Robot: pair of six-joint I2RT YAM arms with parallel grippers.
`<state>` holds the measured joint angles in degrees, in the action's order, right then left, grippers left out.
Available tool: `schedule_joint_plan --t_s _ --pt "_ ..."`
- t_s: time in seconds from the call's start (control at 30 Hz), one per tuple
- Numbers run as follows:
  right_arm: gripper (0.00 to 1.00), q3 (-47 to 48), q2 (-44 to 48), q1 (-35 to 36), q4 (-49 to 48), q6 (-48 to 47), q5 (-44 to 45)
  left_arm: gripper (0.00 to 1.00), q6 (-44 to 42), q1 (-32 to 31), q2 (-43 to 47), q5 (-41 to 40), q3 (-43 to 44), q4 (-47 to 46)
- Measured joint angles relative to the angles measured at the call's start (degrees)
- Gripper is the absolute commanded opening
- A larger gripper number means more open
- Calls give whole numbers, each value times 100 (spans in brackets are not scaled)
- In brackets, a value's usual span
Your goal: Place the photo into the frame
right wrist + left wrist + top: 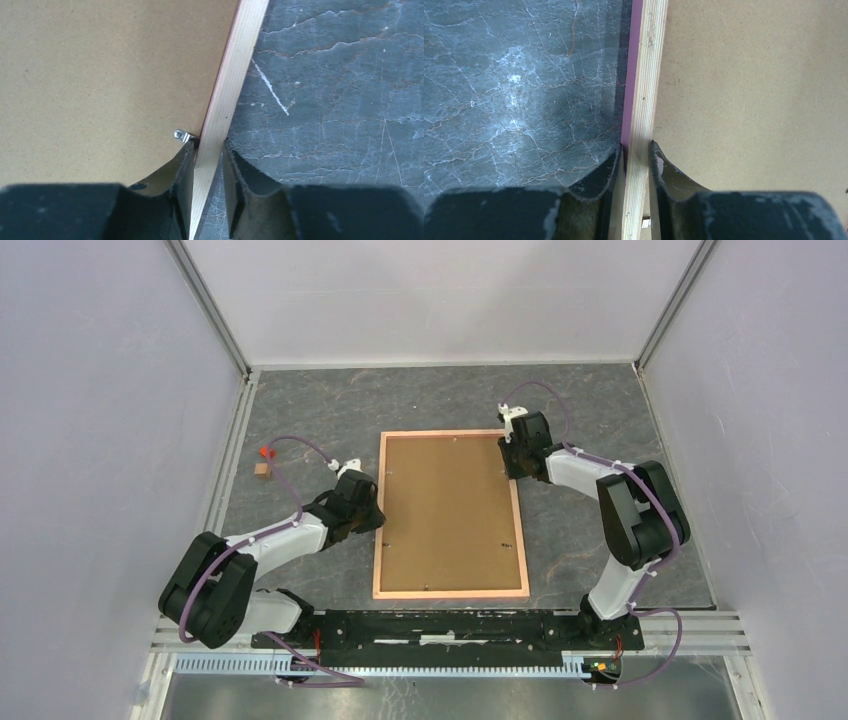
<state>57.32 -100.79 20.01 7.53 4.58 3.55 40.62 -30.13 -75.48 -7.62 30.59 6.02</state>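
The salmon-pink frame (450, 592) lies flat in the middle of the table, back side up, with the plain brown backing board (448, 510) filling it. The photo is hidden. My left gripper (378, 517) is shut on the frame's left rail, near mid-length. In the left wrist view the fingers (611, 165) pinch the pale wood rail (649, 75). My right gripper (512, 468) is shut on the right rail near the far corner. In the right wrist view its jaws (209, 142) straddle the rail (237, 65) beside a small metal clip (182, 135).
A small wooden block (263, 469) with a red piece (266, 452) sits at the left of the dark marbled table (600, 410). White walls enclose the table on three sides. The arms' base rail (450, 625) runs along the near edge.
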Motion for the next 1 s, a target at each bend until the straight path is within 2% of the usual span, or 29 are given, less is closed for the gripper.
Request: schedule_joint_plan --t_s 0.1,0.2,0.27,0.33,0.47,0.53,0.63,0.87,1.0 --pt "15 0 -13 -4 -66 39 61 2 0 0 0 -7 0 2" --pt "15 0 -20 -4 -101 76 98 2 0 0 0 -7 0 2" --pt "25 17 -22 -4 -81 74 101 2 0 0 0 -4 0 2" --pt "43 76 -33 -4 11 74 92 2 2 0 0 -7 0 2" --pt "68 127 31 7 234 101 -31 2 44 7 0 -13 0 4" --pt "76 90 260 55 494 142 -33 2 101 42 -2 28 0 4" --pt "82 -125 920 258 850 118 0 2 195 122 -42 138 0 -7" --pt "89 -1239 2413 1349 1397 109 -120 2 332 389 -232 387 61 -208" --pt "90 -1788 2778 1456 1786 157 -229 2 334 439 -280 450 94 -216"
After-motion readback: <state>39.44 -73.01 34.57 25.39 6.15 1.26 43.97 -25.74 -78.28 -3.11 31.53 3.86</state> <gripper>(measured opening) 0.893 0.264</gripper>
